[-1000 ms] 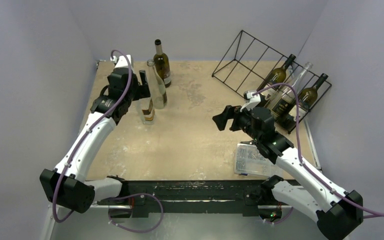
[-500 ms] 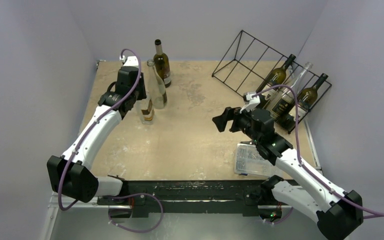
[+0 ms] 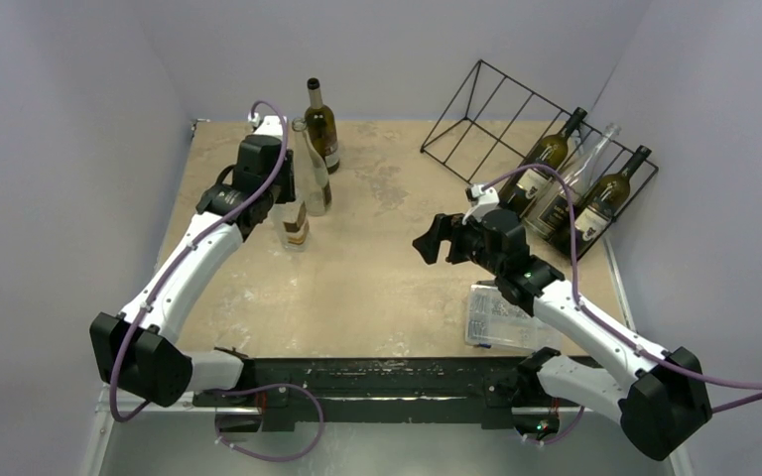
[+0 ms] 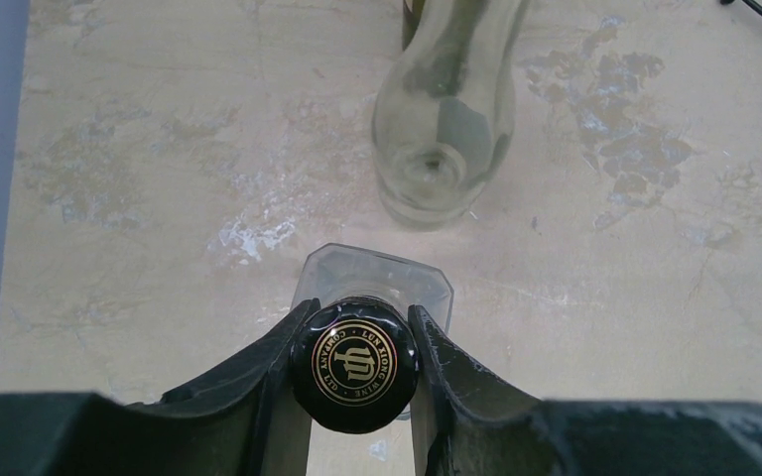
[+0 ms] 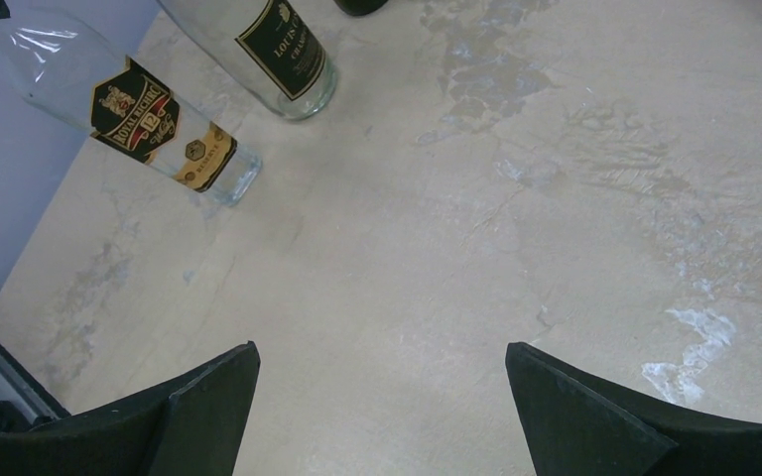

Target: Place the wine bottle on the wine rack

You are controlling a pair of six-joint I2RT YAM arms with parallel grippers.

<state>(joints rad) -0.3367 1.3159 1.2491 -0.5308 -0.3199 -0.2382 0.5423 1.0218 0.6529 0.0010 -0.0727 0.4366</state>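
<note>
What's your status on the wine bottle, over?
Left end effector shut on square bottle at its cap, bottle upright. Right end effector open, empty. Wine rack holds three bottles, left slots free. Tall clear bottle close beside it.

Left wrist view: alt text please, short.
The left gripper is shut on the black, gold-crested cap of a square clear bottle, seen from above. Just beyond stands a round clear bottle on the worn beige table.

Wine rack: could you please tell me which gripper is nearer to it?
Right. The right gripper hangs open a short way left of the wine rack; the left gripper is far across the table, shut on a bottle by its cap.
</note>
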